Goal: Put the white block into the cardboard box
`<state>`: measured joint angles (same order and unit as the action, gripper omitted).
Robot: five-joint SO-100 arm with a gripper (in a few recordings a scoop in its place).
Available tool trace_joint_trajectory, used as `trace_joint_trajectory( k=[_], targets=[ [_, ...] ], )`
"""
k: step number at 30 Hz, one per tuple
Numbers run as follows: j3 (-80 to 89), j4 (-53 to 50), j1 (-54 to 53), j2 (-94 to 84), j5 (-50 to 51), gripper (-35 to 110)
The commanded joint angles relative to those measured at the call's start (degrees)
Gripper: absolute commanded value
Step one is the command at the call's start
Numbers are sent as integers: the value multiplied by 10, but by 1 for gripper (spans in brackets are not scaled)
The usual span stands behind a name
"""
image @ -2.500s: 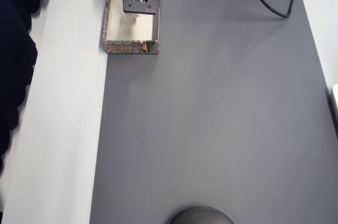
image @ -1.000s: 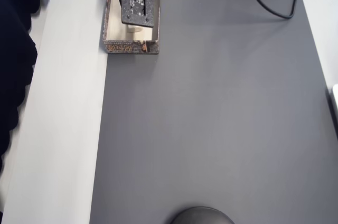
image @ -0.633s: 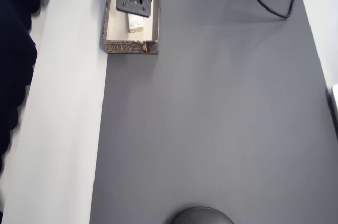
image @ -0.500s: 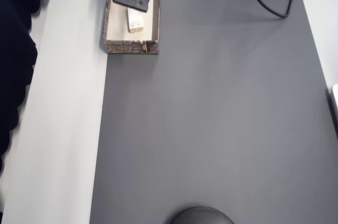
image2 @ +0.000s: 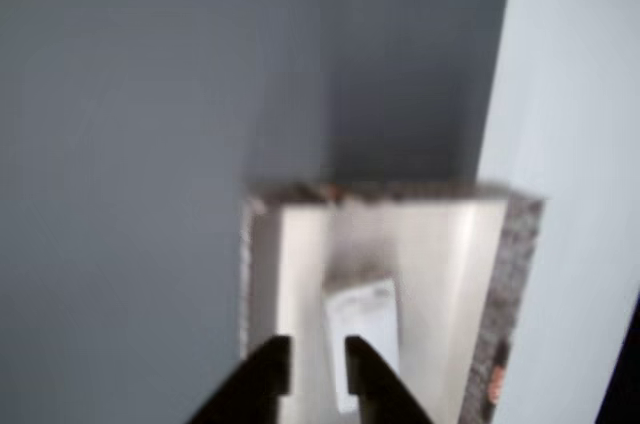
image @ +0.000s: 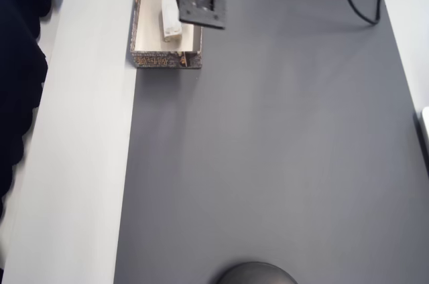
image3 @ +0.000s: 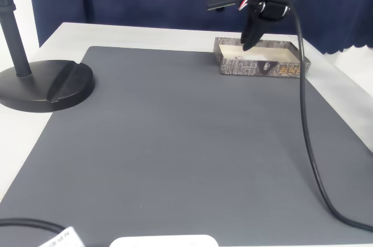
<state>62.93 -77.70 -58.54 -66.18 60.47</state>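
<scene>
White block [image: 170, 19] is lying inside the cardboard box [image: 166, 60], upper left of the overhead view. My pincer [image2: 316, 369] is up above the box, empty, jaws just a little apart.

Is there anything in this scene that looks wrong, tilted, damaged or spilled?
Nothing stands out. The white block lies flat inside the cardboard box, slightly askew to its walls. The gripper hangs above the box, holding nothing. The box looks intact and sits at the edge of the grey mat.
</scene>
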Motion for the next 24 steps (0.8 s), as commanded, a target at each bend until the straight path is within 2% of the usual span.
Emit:
trace_joint_trajectory(
  k=[1,14,24],
  targets=[
    [-5,-7,28,-77,-43,2],
    [125,11,163,-146,-230,-2],
    [145,-6,278,-178,-365,-2]
  ],
)
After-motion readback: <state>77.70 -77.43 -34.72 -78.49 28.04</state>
